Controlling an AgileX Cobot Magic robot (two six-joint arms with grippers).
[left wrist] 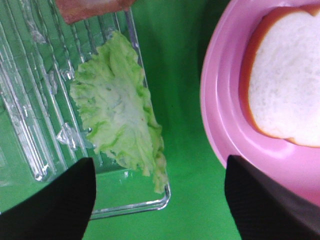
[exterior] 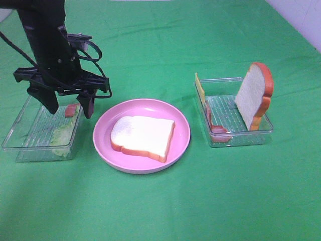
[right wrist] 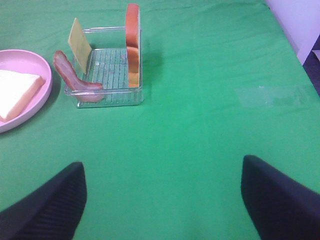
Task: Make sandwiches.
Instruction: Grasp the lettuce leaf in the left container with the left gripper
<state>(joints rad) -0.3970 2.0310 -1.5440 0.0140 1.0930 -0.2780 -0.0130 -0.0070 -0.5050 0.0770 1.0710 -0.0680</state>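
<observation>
One white bread slice (exterior: 143,135) with orange-brown crust lies flat on the pink plate (exterior: 180,148). My left gripper (exterior: 69,105) hangs open over the right end of the left clear tray (exterior: 20,140), above a pale green lettuce leaf (left wrist: 117,110) and close to a reddish bacon strip (left wrist: 90,7). Nothing sits between its fingers (left wrist: 55,205). The right clear tray (exterior: 238,138) holds an upright bread slice (exterior: 256,95), a yellow cheese square (exterior: 200,90) and bacon (exterior: 218,129). My right gripper (right wrist: 162,205) is open over bare cloth, well short of that tray (right wrist: 107,95).
A green cloth (exterior: 165,211) covers the whole table. The plate's rim (left wrist: 220,125) lies just beside the left tray's edge (left wrist: 150,105). A pale wall or edge shows at the far right corner (exterior: 301,15).
</observation>
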